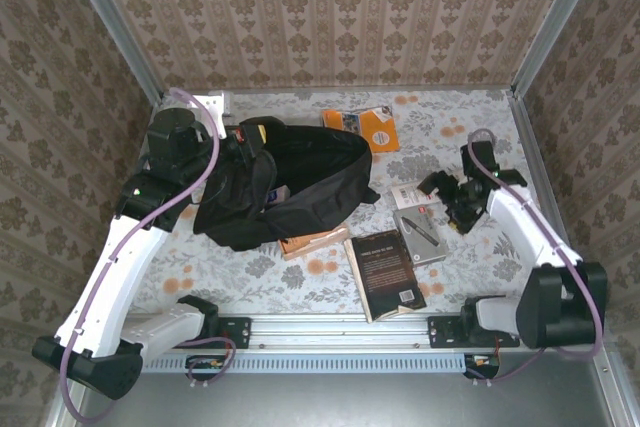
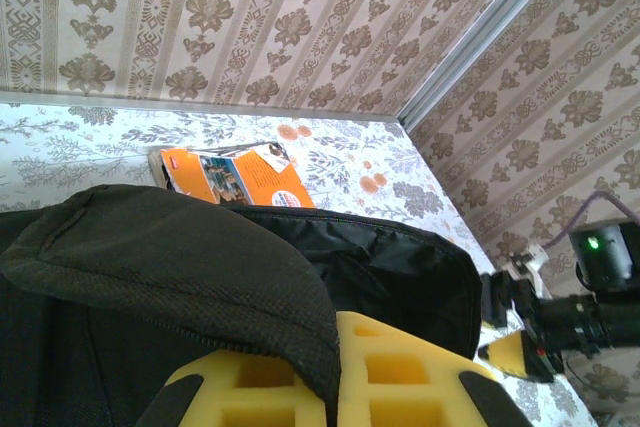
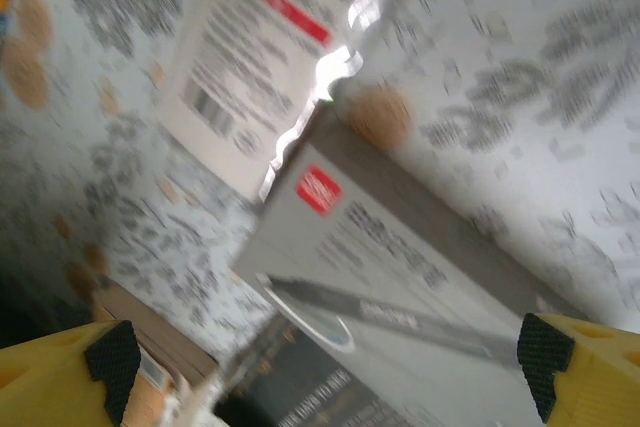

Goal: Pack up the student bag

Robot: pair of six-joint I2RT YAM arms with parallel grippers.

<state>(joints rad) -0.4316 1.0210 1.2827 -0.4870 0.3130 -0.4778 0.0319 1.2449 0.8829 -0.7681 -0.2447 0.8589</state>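
Near the left edge of the floral-patterned worktop (image 1: 255, 269), toward its far left corner: left end effector (image 1: 236, 139), pressed together on a fold of the student bag (image 1: 295, 182), a large black soft fabric backpack with a rounded outline. From the left wrist, clamps a mesh-textured black flap of that bag between its yellow fingers (image 2: 400, 377), flap edge running down between them.

Left of the worktop's middle: the student bag itself, lying slumped, left end at the left end effector, right end reaching toward the middle. Covers the far part of a thin brown-orange book (image 1: 312, 241) that pokes out from under its near side.

By the far edge, just beside the bag's right end: a flat orange-covered book (image 1: 367, 127) with a white round mark.

Toward the near edge, right of the middle: a black paperback book (image 1: 385, 269) with small pale print, lying flat. Touches, at its far right corner, a grey rectangular box (image 1: 420, 232) printed with a red logo and a slim dark tool. Beyond that box and touching it: a white flat packet (image 1: 408, 192) with a red stripe.

Near the right edge: right end effector (image 1: 448, 202), spread wide, hovering over the grey rectangular box, black pads (image 3: 110, 357) on its yellow fingertips well apart.
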